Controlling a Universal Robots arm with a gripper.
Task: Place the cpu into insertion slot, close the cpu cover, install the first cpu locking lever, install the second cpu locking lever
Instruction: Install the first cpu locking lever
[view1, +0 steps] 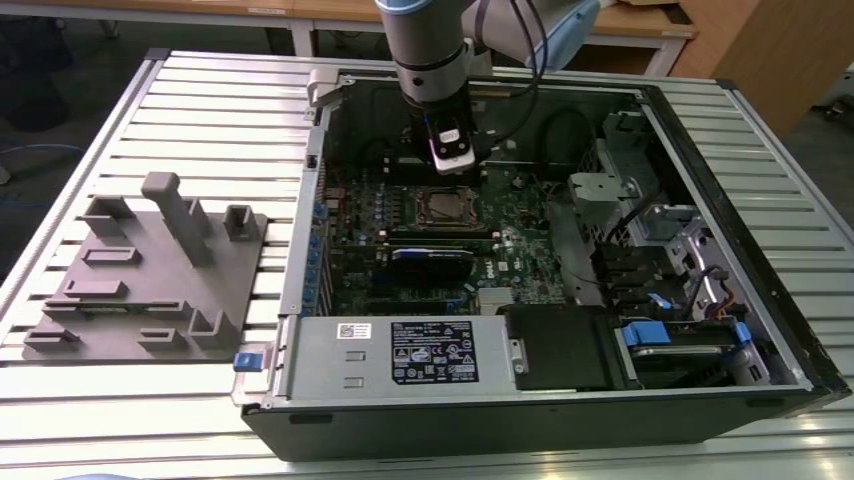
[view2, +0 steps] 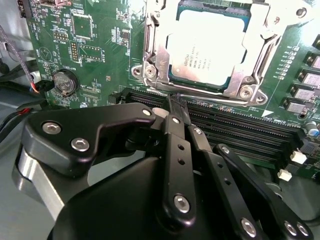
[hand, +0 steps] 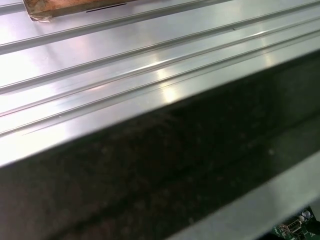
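Exterior view, gripper (view1: 451, 158): down inside the open computer case (view1: 534, 430), above the green board (view1: 523, 218).
Exterior view, socket (view1: 447, 208): near the gripper, at its 6 o'clock.
Exterior view, grey tray (view1: 134, 290): at 9 o'clock from the case, on the ribbed table (view1: 200, 90).
Second wrist view, gripper (view2: 173, 104): fingers pressed together, holding nothing, tips just beside the socket's rim.
Second wrist view, chip (view2: 207, 47): seated in the socket, cover (view2: 262, 37) flat over its edges.
First wrist view, table (hand: 125, 55): ribbed metal beside a dark case wall (hand: 150, 165).
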